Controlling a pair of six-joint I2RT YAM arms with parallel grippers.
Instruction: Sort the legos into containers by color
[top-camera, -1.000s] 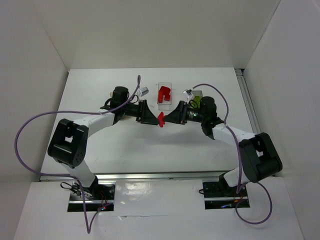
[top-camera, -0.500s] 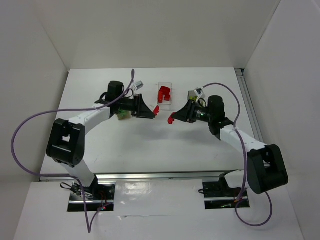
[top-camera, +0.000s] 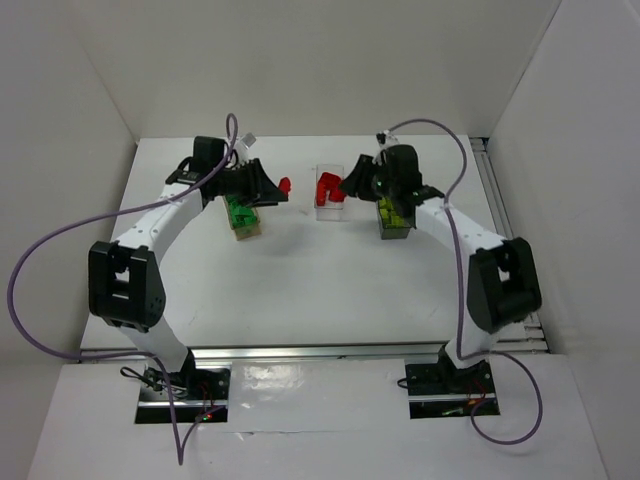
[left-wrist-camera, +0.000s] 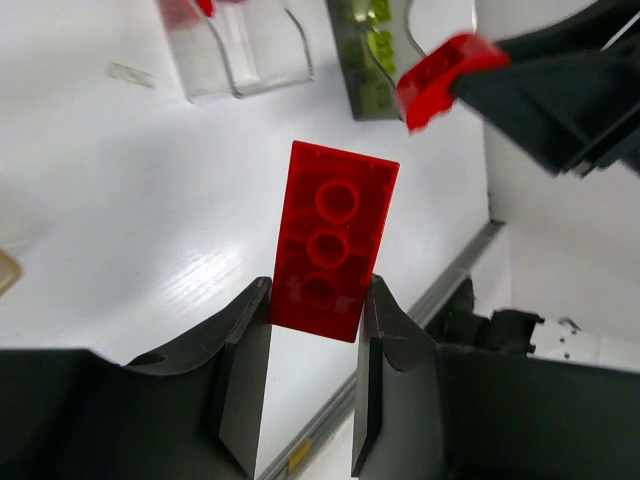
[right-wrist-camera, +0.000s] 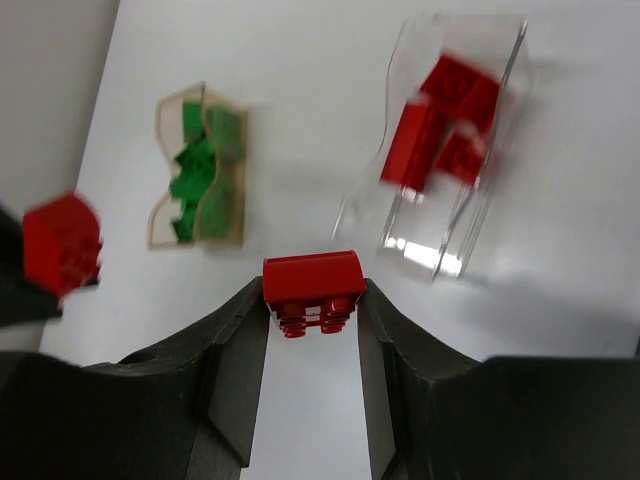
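My left gripper (top-camera: 272, 187) (left-wrist-camera: 318, 290) is shut on a flat red brick (left-wrist-camera: 335, 240) (top-camera: 284, 184) and holds it in the air, left of the clear bin (top-camera: 329, 205). My right gripper (top-camera: 350, 185) (right-wrist-camera: 312, 290) is shut on a small red brick (right-wrist-camera: 313, 283), just right of that bin. The clear bin (right-wrist-camera: 470, 215) holds red bricks (right-wrist-camera: 440, 125). The orange-tan bin (top-camera: 243, 232) (right-wrist-camera: 160, 225) holds dark green bricks (right-wrist-camera: 200, 165). The dark grey bin (top-camera: 392, 228) (left-wrist-camera: 352, 60) holds yellow-green bricks (left-wrist-camera: 378, 45).
The three bins stand in a row across the back half of the white table (top-camera: 320, 290). White walls close in the left, back and right. A metal rail (top-camera: 500, 210) runs along the table's right edge.
One second ago both grippers met on a red piece at the table's middle. They have drawn apart, each with a red brick, and swung back toward the bins.
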